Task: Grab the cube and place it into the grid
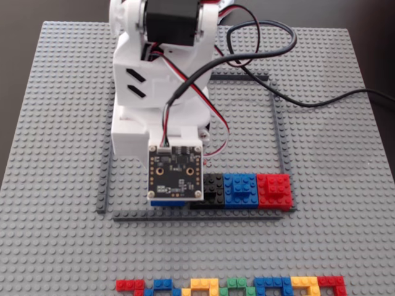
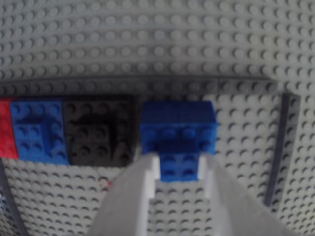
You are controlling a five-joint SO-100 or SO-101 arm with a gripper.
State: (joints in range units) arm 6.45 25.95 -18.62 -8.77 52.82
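Observation:
My gripper [image 2: 179,164] is shut on a blue cube [image 2: 177,125], its white fingers [image 2: 153,169] clamping the cube's raised top block. The cube is inside the dark grey frame of the grid [image 2: 147,84], against its edge and just right of a black cube [image 2: 98,130] in the wrist view. I cannot tell whether it is pressed onto the plate. Beyond the black cube sit a second blue cube [image 2: 37,130] and a red cube [image 2: 5,128]. In the fixed view the arm [image 1: 160,92] hides the gripper; only a blue sliver of the held cube [image 1: 165,201] shows beside the black cube [image 1: 213,188].
The grid frame [image 1: 281,123] is on a grey studded baseplate [image 1: 62,123]. A row of mixed coloured bricks [image 1: 228,285] lies along the plate's front edge. A black cable [image 1: 308,102] trails from the arm across the frame's far right corner.

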